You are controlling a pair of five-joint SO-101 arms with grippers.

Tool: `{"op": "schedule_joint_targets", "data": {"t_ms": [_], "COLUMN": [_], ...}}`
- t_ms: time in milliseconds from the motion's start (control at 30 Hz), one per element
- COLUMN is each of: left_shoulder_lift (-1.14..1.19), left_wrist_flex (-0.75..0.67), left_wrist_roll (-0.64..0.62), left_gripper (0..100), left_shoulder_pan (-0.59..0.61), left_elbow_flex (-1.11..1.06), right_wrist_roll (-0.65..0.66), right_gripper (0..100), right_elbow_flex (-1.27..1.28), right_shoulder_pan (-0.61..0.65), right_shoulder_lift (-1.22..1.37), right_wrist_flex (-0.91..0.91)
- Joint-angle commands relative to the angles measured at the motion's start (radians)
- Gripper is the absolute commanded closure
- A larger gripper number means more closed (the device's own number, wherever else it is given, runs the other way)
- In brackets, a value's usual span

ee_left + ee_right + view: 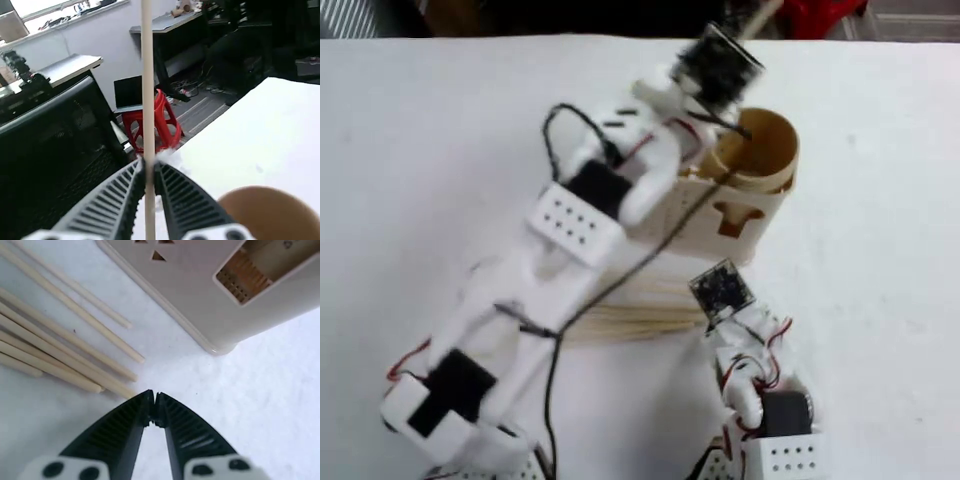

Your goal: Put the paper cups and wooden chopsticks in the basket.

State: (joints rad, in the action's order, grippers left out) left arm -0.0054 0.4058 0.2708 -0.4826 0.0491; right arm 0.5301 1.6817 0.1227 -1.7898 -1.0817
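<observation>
My left gripper (149,169) is shut on a single wooden chopstick (147,75) that stands upright between its fingers. In the high view this gripper (722,62) hangs above the beige basket (725,222), and the chopstick (757,14) points up past the table's far edge. A brown paper cup (762,150) sits in the basket and its rim (270,212) shows below the left gripper. Several chopsticks (640,312) lie in a bundle on the white table in front of the basket. My right gripper (153,398) is shut on nothing, low over the table, beside the chopstick ends (75,357) and near a basket corner (200,295).
The left arm (570,230) stretches diagonally across the table, and its black cable (650,255) runs over the basket's front. The right arm (760,390) stands at the near edge. Beyond the table's far edge are a red stool (160,125) and a black chair (55,145).
</observation>
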Motion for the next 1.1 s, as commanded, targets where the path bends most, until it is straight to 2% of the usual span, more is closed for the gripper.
{"op": "schedule_joint_targets", "data": {"t_ms": [0, 100, 367, 767, 1067], "left_shoulder_lift": [0.001, -0.005, -0.048, -0.423, -0.483], "left_wrist_flex": [-0.023, -0.026, -0.023, -0.026, -0.018], "left_wrist_roll": [-0.029, -0.038, -0.259, -0.261, -0.261], "left_gripper": [97, 97, 98, 97, 97], "left_shoulder_pan": [0.059, 0.067, 0.101, 0.114, 0.114], "left_elbow_flex": [0.046, -0.008, -0.129, -0.483, -0.516], "right_wrist_roll": [0.003, 0.003, 0.003, 0.003, 0.003], "right_gripper": [98.1, 98.1, 98.1, 98.1, 98.1], "right_elbow_flex": [0.009, 0.009, 0.009, 0.009, 0.009], "right_shoulder_pan": [-0.008, -0.008, -0.008, -0.008, -0.008], "right_shoulder_lift": [-0.010, -0.010, -0.010, -0.010, -0.010], "right_wrist_flex": [0.022, 0.022, 0.022, 0.024, 0.024]}}
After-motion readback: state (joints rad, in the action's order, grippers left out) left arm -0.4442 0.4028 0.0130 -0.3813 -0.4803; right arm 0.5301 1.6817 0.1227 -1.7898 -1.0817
